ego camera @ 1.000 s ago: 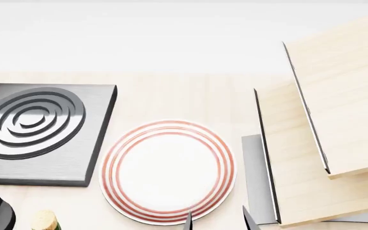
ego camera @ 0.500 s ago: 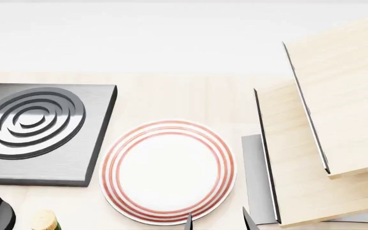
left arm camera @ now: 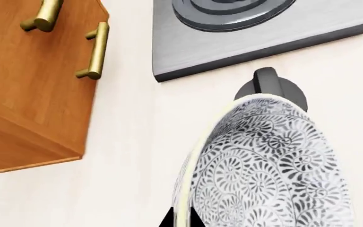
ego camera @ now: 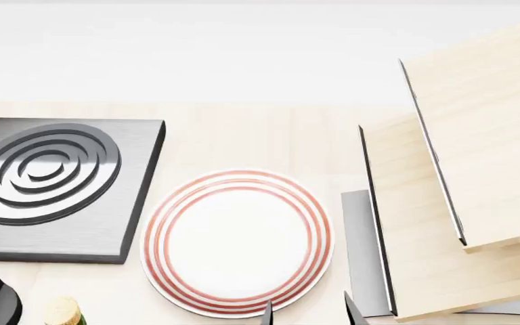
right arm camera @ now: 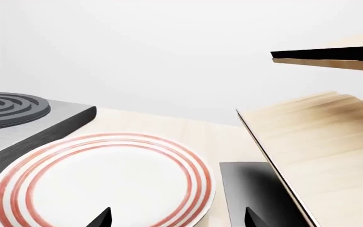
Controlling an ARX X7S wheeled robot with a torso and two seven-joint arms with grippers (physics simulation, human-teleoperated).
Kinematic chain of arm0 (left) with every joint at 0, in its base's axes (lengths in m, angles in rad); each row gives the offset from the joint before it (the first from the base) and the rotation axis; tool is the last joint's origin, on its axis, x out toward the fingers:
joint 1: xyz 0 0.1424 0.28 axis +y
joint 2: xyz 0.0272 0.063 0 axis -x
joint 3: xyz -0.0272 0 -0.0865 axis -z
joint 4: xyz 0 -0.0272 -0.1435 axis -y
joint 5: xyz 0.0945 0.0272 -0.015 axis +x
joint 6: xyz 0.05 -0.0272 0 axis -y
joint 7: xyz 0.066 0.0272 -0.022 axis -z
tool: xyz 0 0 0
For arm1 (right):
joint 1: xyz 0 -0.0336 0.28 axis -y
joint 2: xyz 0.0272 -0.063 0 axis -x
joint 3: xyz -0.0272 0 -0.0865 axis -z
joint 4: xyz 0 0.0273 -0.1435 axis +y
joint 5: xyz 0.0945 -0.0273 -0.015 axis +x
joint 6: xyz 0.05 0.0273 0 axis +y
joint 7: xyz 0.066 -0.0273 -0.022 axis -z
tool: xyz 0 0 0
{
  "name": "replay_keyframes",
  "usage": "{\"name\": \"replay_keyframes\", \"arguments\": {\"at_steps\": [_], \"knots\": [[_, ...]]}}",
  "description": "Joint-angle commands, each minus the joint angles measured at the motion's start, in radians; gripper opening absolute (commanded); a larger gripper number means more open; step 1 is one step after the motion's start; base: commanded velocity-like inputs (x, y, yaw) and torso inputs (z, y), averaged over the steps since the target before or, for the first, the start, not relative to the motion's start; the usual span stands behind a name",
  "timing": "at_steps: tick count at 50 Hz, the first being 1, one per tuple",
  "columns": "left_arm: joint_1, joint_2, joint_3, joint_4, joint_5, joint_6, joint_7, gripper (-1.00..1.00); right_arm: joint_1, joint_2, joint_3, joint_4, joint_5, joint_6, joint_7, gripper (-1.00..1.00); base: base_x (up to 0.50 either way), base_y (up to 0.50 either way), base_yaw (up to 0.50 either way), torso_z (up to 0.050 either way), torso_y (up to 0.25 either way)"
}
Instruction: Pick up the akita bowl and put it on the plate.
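Note:
In the left wrist view the akita bowl (left arm camera: 270,170), white with a dense grey-black floral pattern, fills the near part of the picture. Its pale rim runs between the two black tips of my left gripper (left arm camera: 183,220), which is shut on it. The bowl and the left gripper are out of the head view. The plate (ego camera: 237,244), white with thin red rings, lies flat on the pale counter with nothing on it. My right gripper (ego camera: 307,315) stands open at the plate's near right edge; the plate (right arm camera: 99,184) spreads before the right gripper (right arm camera: 177,220) in its wrist view.
A dark square stove burner (ego camera: 61,189) sits left of the plate, with a black knob (left arm camera: 270,85) near it. A brown cabinet (left arm camera: 30,80) with brass handles is beside the bowl. Pale wooden boards (ego camera: 477,169) over a grey slab (ego camera: 364,250) stand right of the plate.

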Motion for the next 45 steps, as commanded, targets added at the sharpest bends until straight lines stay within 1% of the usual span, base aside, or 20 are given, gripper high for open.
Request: {"name": "replay_keyframes", "arguments": {"at_steps": [1, 6, 12, 20, 29, 40, 45], "knots": [[-0.097, -0.033, -0.044, 0.078, -0.057, -0.090, -0.054, -1.00, 0.001, 0.003, -0.001, -0.005, 0.007, 0.001, 0.001, 1.00, 0.00, 0.00, 0.00, 0.000, 0.000], [-0.107, -0.039, -0.064, 0.091, -0.079, -0.110, -0.065, -1.00, 0.003, 0.001, -0.004, 0.002, 0.006, -0.006, 0.000, 1.00, 0.00, 0.00, 0.00, 0.000, 0.000], [-0.125, -0.051, -0.059, 0.086, -0.093, -0.103, -0.082, -1.00, 0.004, 0.001, -0.007, 0.002, 0.007, -0.004, 0.001, 1.00, 0.00, 0.00, 0.00, 0.000, 0.000], [-0.127, -0.065, -0.042, 0.052, -0.066, -0.041, -0.097, -1.00, 0.005, 0.001, -0.008, 0.009, 0.010, -0.010, 0.002, 1.00, 0.00, 0.00, 0.00, 0.000, 0.000], [-0.128, -0.076, -0.049, 0.049, -0.070, -0.024, -0.092, -1.00, 0.004, 0.003, -0.010, 0.003, 0.012, -0.007, 0.005, 1.00, 0.00, 0.00, 0.00, 0.000, 0.000], [-0.131, -0.101, -0.040, 0.019, -0.047, 0.038, -0.078, -1.00, 0.005, 0.000, -0.015, 0.026, 0.013, -0.023, 0.003, 1.00, 0.00, 0.00, 0.00, 0.000, 0.000], [-0.194, -0.122, -0.027, 0.047, -0.098, 0.000, -0.108, -1.00, 0.006, 0.001, -0.016, 0.027, 0.015, -0.026, 0.003, 1.00, 0.00, 0.00, 0.00, 0.000, 0.000]]}}
